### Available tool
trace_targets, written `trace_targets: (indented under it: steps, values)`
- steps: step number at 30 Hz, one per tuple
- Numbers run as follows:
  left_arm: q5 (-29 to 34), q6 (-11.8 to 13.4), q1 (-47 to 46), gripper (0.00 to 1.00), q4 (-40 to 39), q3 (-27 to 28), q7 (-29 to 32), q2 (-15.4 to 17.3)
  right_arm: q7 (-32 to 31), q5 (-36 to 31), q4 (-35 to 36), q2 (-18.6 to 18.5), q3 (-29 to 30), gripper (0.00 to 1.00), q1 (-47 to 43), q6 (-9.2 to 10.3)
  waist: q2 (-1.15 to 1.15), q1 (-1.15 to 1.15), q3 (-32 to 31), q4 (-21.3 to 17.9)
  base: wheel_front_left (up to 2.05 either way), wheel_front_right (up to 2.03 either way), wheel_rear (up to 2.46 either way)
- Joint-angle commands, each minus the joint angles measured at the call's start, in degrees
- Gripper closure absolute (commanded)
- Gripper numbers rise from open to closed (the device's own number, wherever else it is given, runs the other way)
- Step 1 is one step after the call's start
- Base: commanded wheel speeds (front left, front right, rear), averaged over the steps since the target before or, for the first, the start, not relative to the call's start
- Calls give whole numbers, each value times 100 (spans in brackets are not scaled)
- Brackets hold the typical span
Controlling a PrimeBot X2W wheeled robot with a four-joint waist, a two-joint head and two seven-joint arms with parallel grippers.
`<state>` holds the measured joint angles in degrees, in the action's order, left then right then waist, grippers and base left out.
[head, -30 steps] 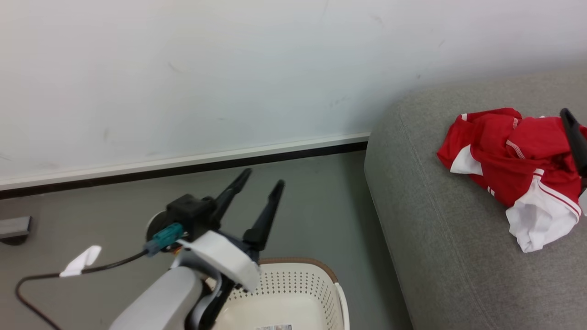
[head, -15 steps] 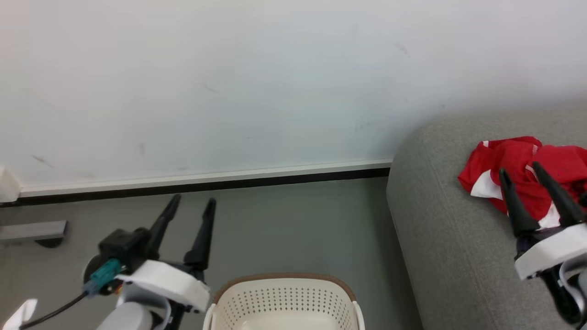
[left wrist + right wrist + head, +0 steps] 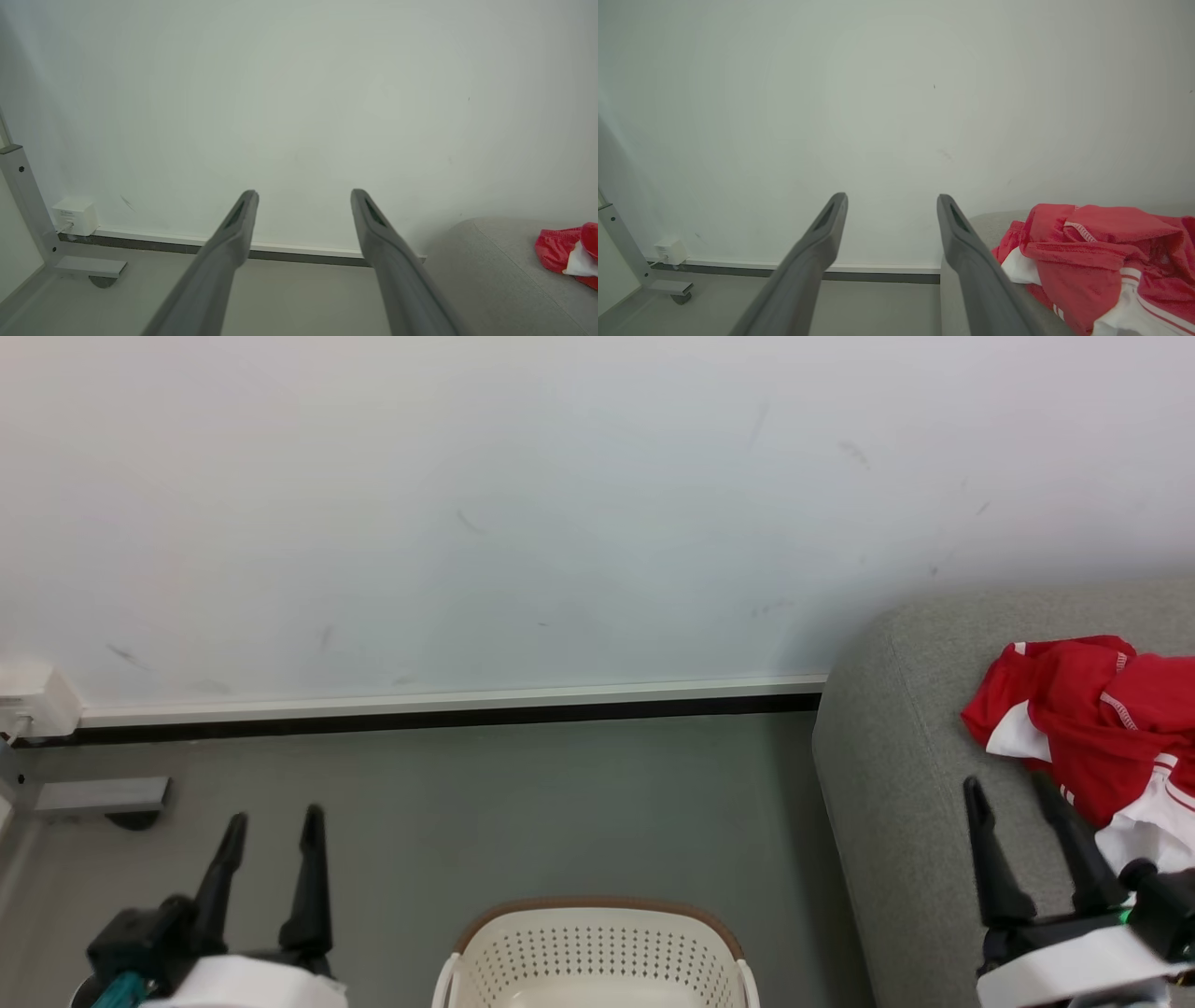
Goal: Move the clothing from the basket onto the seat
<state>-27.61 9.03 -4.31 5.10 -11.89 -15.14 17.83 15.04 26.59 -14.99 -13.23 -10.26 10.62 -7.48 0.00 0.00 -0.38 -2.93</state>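
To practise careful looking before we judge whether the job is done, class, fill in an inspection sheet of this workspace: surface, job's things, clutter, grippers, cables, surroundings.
Surface: grey floor; grey seat at the right.
Job's things: red and white clothing lies bunched on the seat; basket stands on the floor, no clothing in the part of its inside in view.
Clutter: nothing seen.
Grippers: left gripper open, empty, left of the basket; right gripper open, empty, beside the clothing.
Cables: a short lead at the white box, hard to make out.
Surroundings: white wall, dark skirting, metal frame foot.
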Motion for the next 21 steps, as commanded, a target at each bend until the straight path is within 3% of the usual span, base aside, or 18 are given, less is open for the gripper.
trace_targets:
  steps: [1, 7, 21]
  values:
    - [177, -45, 243, 0, -46, 207, -3, -93, 16, -139, 95, 160, 102, 0, -204, -4, 0, 0, -7, 11, 0, 0, 0]
    - [511, -321, 647, 0, 110, 707, -4, -504, 17, -357, 216, 479, 264, 0, -652, -4, 0, 0, -62, 54, 0, 0, 0]
    - [1281, -898, 723, 0, 561, 1301, -4, -1096, 17, -652, 235, 618, 278, 0, -917, -4, 0, 0, -124, 70, 0, 0, 0]
